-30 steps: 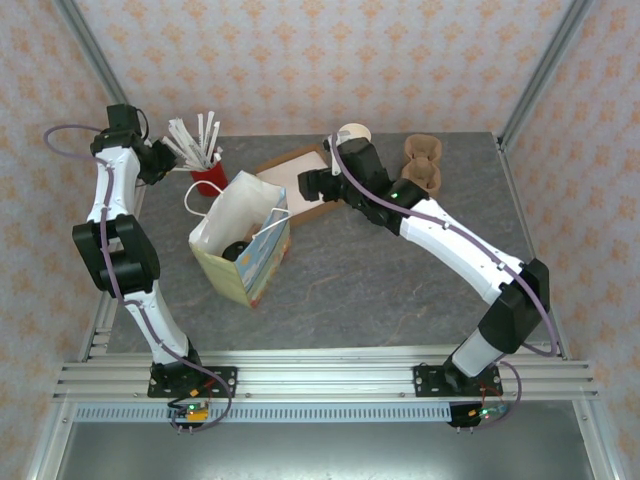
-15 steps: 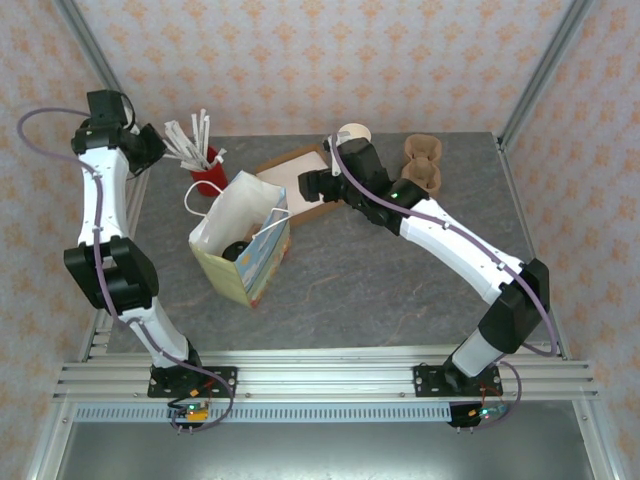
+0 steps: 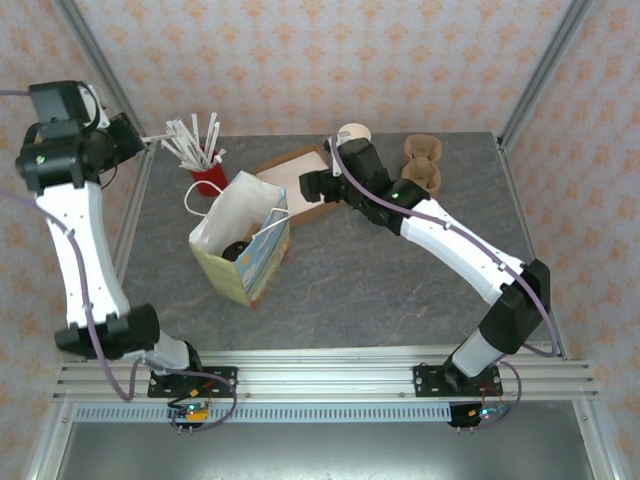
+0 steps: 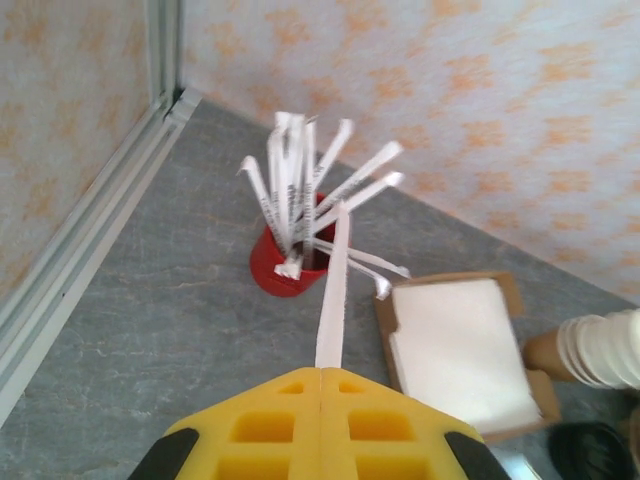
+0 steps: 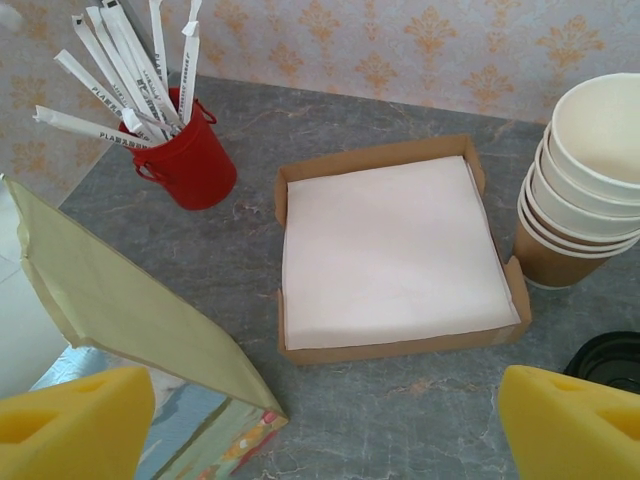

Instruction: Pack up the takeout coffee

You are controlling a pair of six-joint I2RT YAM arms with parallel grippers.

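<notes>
Pinching one paper-wrapped straw (image 4: pixel 333 290) between closed yellow fingers (image 4: pixel 270 425), the left gripper (image 4: pixel 320 375) is held high at the table's far left corner, near the red cup (image 4: pixel 288 270) of straws. The right gripper (image 5: pixel 320 425) hangs with its fingers spread wide and nothing between them, above the cardboard tray (image 5: pixel 400 343) of white napkins, beside the stack of cream cups (image 5: pixel 585 190). The takeout coffee (image 3: pixel 237 250) sits inside the open paper bag (image 3: pixel 235 205) left of centre on the table (image 3: pixel 400 290), its black lid showing

One takeout coffee (image 3: pixel 237 250), one paper bag (image 3: pixel 245 215), one straw holder (image 3: pixel 209 181), one napkin tray (image 5: pixel 400 349)
</notes>
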